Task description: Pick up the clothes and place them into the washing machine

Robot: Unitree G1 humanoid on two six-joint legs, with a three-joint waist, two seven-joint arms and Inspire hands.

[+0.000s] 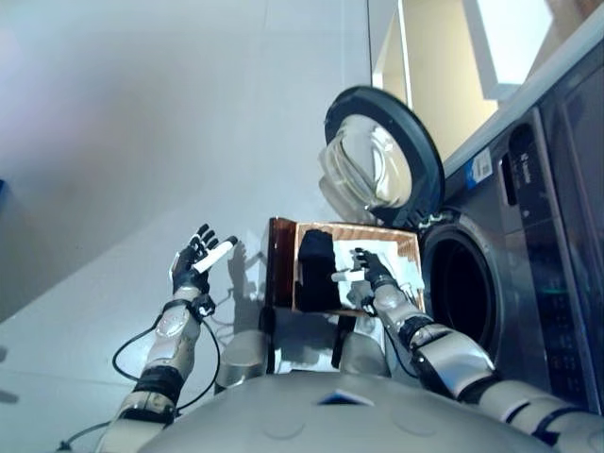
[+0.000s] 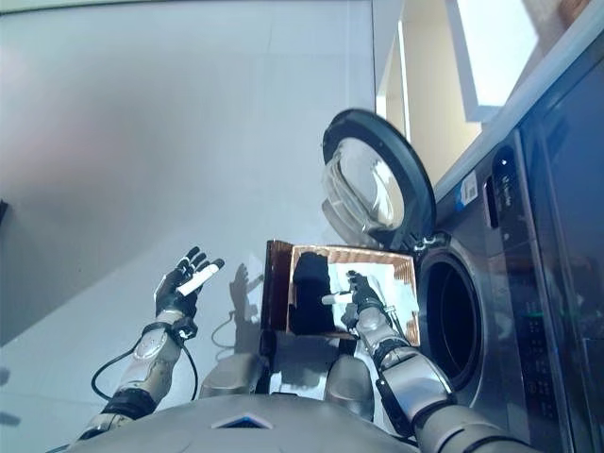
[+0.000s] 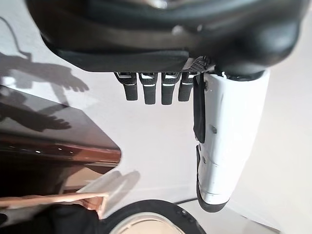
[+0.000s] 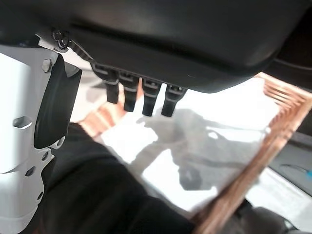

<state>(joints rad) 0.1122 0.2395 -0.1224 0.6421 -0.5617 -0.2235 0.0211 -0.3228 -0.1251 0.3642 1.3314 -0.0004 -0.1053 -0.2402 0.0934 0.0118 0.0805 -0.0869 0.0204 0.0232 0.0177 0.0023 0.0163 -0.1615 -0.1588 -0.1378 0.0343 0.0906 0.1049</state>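
Right hand (image 1: 376, 274), fingers spread and empty, above rumpled black cloth (image 1: 316, 274) in slatted wooden crate (image 1: 408, 247), left hand (image 1: 193, 264) likewise splayed

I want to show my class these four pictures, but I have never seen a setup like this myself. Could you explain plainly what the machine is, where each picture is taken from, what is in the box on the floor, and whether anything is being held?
This is a humanoid robot with two silver arms ending in dark hands. Two pictures come from cameras in its head, looking down; the other two come from cameras on its wrists, so the dark bulk there is the hand itself.

Before it stands a wooden basket holding a black garment and a white cloth. To the robot's right is a washing machine with its round door swung open.

The right hand hovers over the basket, fingers straight, holding nothing. The left hand is raised over the floor beside the basket, also open and empty. Nothing shows in the drum yet.
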